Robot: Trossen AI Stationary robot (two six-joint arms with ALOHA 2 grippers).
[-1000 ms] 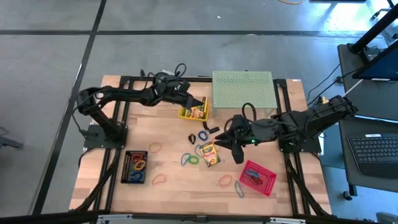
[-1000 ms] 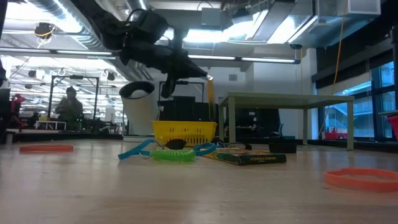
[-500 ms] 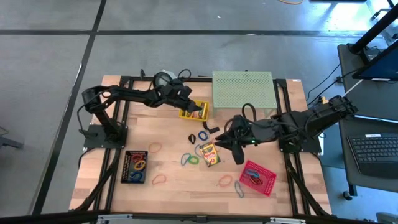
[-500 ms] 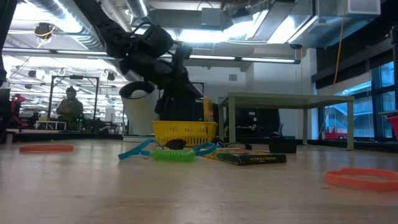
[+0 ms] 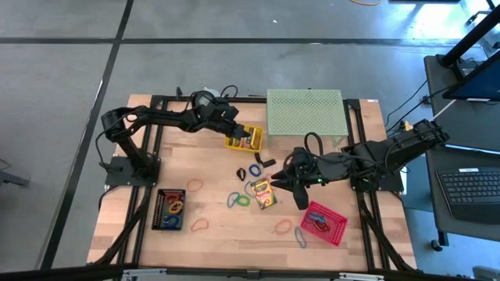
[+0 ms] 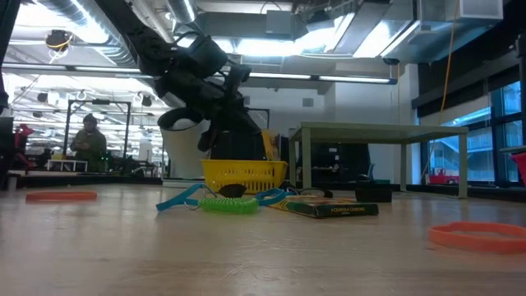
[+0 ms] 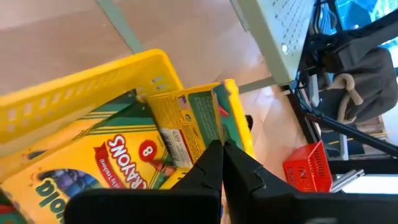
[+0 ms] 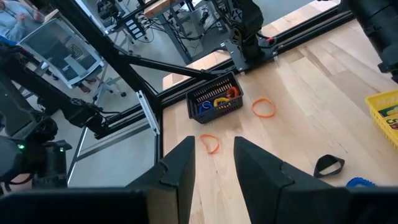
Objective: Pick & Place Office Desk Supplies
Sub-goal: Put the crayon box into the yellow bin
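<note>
Currently the left pincer, closed on the edge of a crayon box, lowers it into the yellow bin near the counter's back edge. Right pincer hovers part-open mid-counter.

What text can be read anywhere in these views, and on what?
"CRAYONS" and "8": crayon box lying in the yellow basket.
"ola": lower edge of that box, cut off.
Fine print on the upright crayon box: too small.
Side lettering on the table's crayon box: blurred.
</note>
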